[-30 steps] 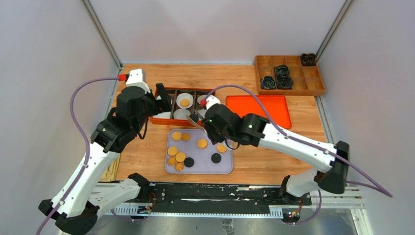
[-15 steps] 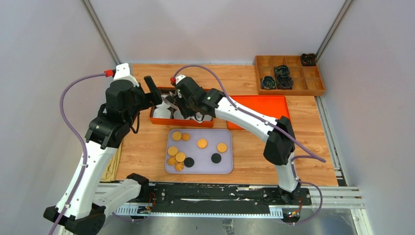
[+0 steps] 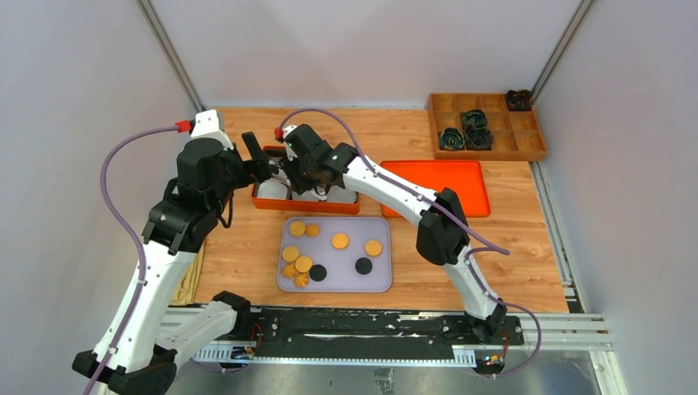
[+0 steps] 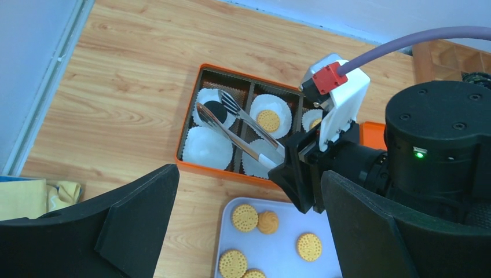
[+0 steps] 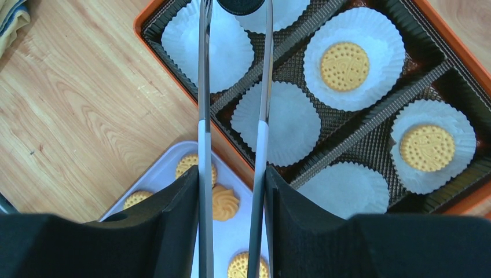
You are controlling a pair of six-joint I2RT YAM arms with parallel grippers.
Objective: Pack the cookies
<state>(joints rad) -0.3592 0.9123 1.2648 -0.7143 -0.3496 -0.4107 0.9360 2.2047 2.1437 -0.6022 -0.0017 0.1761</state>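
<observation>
Several golden cookies (image 3: 340, 241) and two black ones lie on a lilac tray (image 3: 346, 278). The tray's cookies also show in the left wrist view (image 4: 245, 218). My right gripper (image 3: 300, 177) (image 5: 231, 220) is shut on metal tongs (image 5: 263, 87) (image 4: 243, 130). The tong tips flank a black cookie (image 5: 242, 4) (image 4: 215, 109) at the back-left paper cup of the orange box (image 3: 304, 205) (image 5: 228, 149). Whether that cookie rests in the cup is unclear. Two other cups hold golden cookies (image 5: 344, 65). My left gripper (image 3: 259, 156) (image 4: 249, 231) is open and empty beside the box's left end.
An orange lid (image 3: 436, 185) lies right of the box. A wooden divided organizer (image 3: 486, 125) with black items stands at the back right. A yellow cloth (image 4: 35, 194) lies at the table's left edge. Several cups in the box hold nothing.
My right gripper swung with the tongs from over the lilac tray's back edge to the box's left end. My left gripper drew back and left a little.
</observation>
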